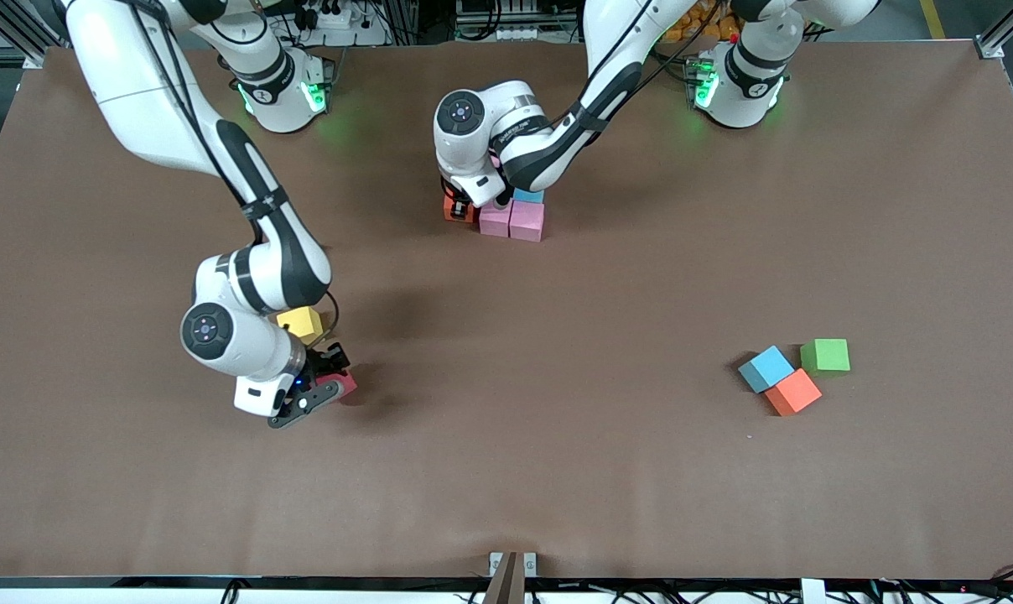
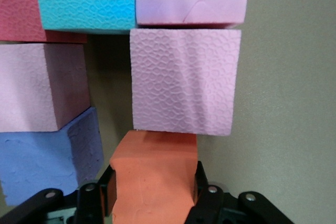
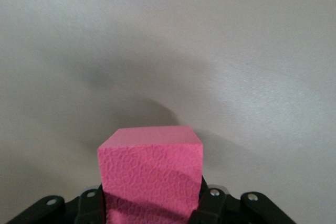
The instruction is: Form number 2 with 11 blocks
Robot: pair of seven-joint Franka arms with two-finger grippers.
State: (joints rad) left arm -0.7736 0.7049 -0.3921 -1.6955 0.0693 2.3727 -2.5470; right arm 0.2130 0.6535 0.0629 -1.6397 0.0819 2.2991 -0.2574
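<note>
At the partial number 2 (image 1: 506,214), the left tool (image 2: 152,195) grips an orange block (image 2: 153,174), seating it against a pink block (image 2: 184,80). The right tool (image 3: 152,203) grips a red block (image 3: 151,174) near the yellow block (image 1: 302,322); next, carry it over.

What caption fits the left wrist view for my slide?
Left gripper shut on an orange block, pressing it against a pink block of the partly built number 2.

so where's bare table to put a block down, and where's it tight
Bare brown table runs between the blue, orange and green cubes and the right gripper, shut on a red block. It is crowded where the left gripper presses an orange block against the pink blocks.
</note>
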